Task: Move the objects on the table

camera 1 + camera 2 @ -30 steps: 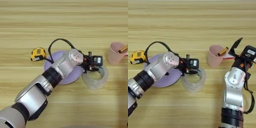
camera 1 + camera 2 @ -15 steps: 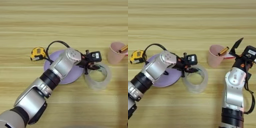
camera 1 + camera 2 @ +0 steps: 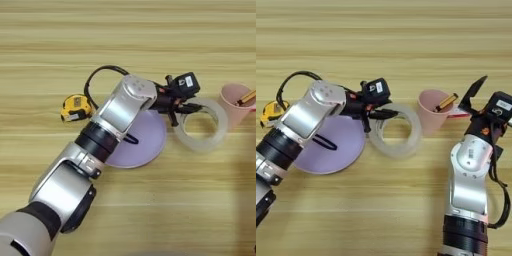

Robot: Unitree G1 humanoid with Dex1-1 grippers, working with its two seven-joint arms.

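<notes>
A wide clear tape roll (image 3: 395, 148) is held up off the table (image 3: 384, 45), just left of a small pink cup (image 3: 431, 115) with a pencil (image 3: 446, 102) in it. My left gripper (image 3: 374, 116) reaches over a purple plate (image 3: 331, 155) and is shut on the roll's left rim, one finger inside the ring and one outside. A yellow-and-black tape measure (image 3: 76, 108) sits left of the plate. My right gripper (image 3: 469, 99) stands open just right of the cup, its lower finger close to the cup's rim.
A short black cord (image 3: 131, 139) lies on the purple plate (image 3: 145, 145). A black cable loops above my left forearm (image 3: 102, 73). My right arm (image 3: 468, 180) rises from the bottom right edge.
My left gripper has carried the tape roll away from me and slightly right, close to the pink cup. The right arm, cup and tape measure have stayed put.
</notes>
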